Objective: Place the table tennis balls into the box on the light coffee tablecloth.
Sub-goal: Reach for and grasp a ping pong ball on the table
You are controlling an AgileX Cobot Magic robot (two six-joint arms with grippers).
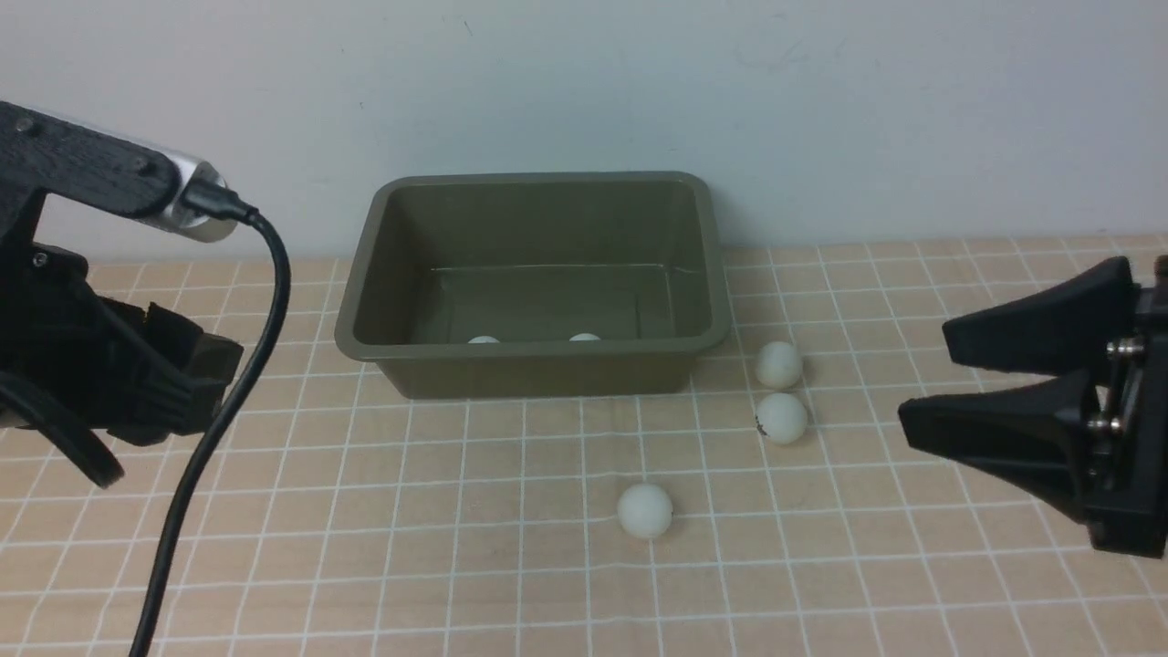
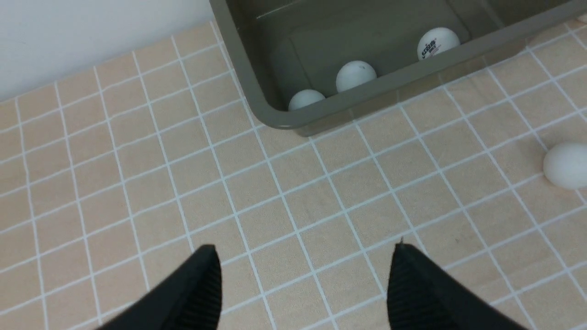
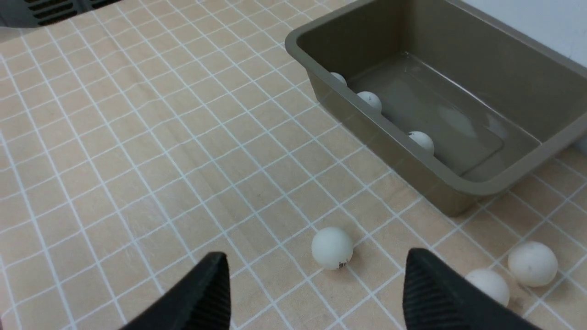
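Observation:
The olive-green box [image 1: 538,376] stands at the back of the light coffee tablecloth [image 1: 411,557]. Three table tennis balls lie inside along its near wall [image 2: 306,98] [image 2: 356,75] [image 2: 438,42]. Three more lie on the cloth: two close together by the box's right front corner [image 1: 778,364] [image 1: 782,417], one alone further forward [image 1: 645,509]. My left gripper [image 2: 305,250] is open and empty over bare cloth left of the box. My right gripper [image 1: 923,374] is open and empty, to the right of the paired balls; the lone ball [image 3: 332,247] shows between its fingertips.
A white wall [image 1: 821,109] rises directly behind the box. The left arm's black cable [image 1: 219,429] hangs down to the cloth at the front left. A dark vent grille [image 3: 46,7] lies beyond the cloth's edge in the right wrist view.

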